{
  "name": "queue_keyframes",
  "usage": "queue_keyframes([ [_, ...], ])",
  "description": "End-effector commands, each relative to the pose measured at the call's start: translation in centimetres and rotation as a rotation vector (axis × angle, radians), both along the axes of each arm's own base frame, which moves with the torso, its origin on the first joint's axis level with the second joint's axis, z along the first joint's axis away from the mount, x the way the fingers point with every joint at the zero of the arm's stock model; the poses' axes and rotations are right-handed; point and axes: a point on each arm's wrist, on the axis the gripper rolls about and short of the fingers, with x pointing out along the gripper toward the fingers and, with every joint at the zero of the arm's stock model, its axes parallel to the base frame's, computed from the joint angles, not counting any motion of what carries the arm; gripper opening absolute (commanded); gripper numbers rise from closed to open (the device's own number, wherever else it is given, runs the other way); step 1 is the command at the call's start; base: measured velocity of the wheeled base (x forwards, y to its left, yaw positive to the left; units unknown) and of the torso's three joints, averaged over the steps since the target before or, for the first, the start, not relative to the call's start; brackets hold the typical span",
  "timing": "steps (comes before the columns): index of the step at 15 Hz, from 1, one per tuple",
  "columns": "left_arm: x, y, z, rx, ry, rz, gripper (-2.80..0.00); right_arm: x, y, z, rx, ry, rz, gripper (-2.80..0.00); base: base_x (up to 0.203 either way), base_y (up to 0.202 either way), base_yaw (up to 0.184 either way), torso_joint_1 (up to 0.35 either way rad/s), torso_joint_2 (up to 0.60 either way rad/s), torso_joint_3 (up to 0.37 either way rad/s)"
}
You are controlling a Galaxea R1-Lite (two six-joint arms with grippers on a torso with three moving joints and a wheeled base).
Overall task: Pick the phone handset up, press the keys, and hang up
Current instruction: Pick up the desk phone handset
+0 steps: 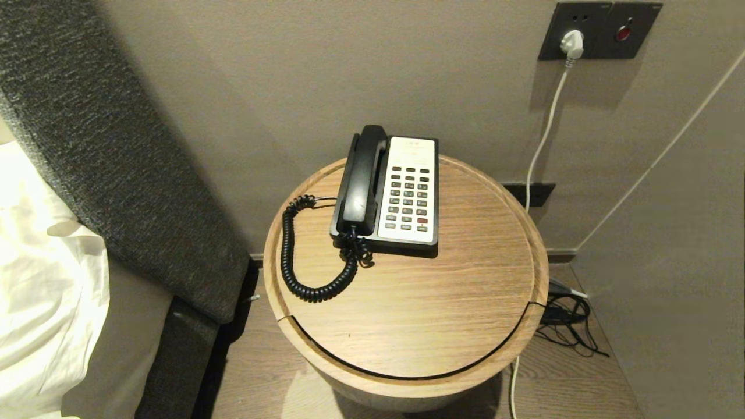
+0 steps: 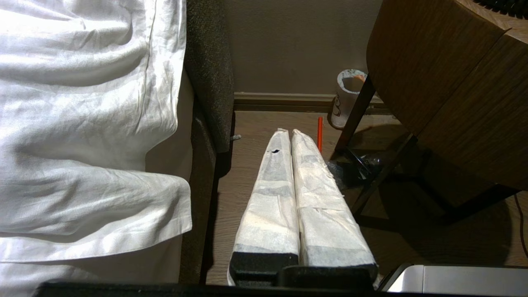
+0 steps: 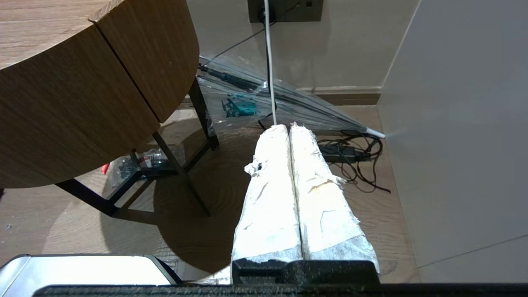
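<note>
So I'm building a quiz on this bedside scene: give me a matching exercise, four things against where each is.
Things:
1. phone handset
2. coiled cord
3. white plug
4. paper cup

Places:
A. in the wall socket
B. on the floor by the table leg
C. in the cradle of the phone base
D. looped on the round wooden table

Pairs: 1-C, 2-D, 3-A, 4-B

The round wooden table top (image 1: 407, 314) lies bare in front of the black and white desk phone (image 1: 389, 192), while the black coiled cord (image 1: 302, 256) blocks its left side and the beige wall (image 1: 291, 70) stands just behind.
</note>
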Motion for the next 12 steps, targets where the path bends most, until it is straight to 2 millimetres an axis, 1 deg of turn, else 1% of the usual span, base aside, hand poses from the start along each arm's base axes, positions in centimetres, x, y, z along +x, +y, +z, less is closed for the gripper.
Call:
queue_keyframes([
  [1, 0.0, 0.0, 0.0, 0.002, 0.003, 0.001, -2.8, 0.0, 0.0, 0.0, -0.001, -0.005, 0.001, -2.8, 0.0, 0.0, 0.0, 0.0, 0.0, 0.0],
  [5, 0.0, 0.0, 0.0, 0.037, -0.001, -0.009, -2.8, 0.0, 0.0, 0.0, -0.001, -0.005, 0.001, -2.8, 0.0, 0.0, 0.0, 0.0, 0.0, 0.0],
  [6, -0.1, 0.0, 0.5, 0.04, -0.022, -0.013, -2.8, 0.0, 0.0, 0.0, -0.001, -0.005, 0.001, -2.8, 0.0, 0.0, 0.0, 0.0, 0.0, 0.0],
  [7, -0.5, 0.0, 1.6, 0.041, -0.053, -0.021, -2.8, 0.0, 0.0, 0.0, -0.001, -0.005, 0.001, -2.8, 0.0, 0.0, 0.0, 0.0, 0.0, 0.0],
  [8, -1.1, -0.1, 3.4, 0.043, -0.079, -0.034, -2.8, 0.0, 0.0, 0.0, -0.001, -0.005, 0.001, -2.8, 0.0, 0.0, 0.0, 0.0, 0.0, 0.0],
  [9, -2.0, -0.1, 5.7, 0.046, -0.088, -0.057, -2.8, 0.0, 0.0, 0.0, -0.001, -0.005, 0.001, -2.8, 0.0, 0.0, 0.0, 0.0, 0.0, 0.0],
  [11, -3.8, -0.3, 10.7, 0.047, -0.062, -0.123, -2.8, 0.0, 0.0, 0.0, -0.001, -0.005, 0.001, -2.8, 0.0, 0.0, 0.0, 0.0, 0.0, 0.0],
  [12, -4.0, -0.4, 13.3, 0.045, -0.031, -0.168, -2.8, 0.0, 0.0, 0.0, -0.001, -0.005, 0.001, -2.8, 0.0, 0.0, 0.0, 0.0, 0.0, 0.0],
])
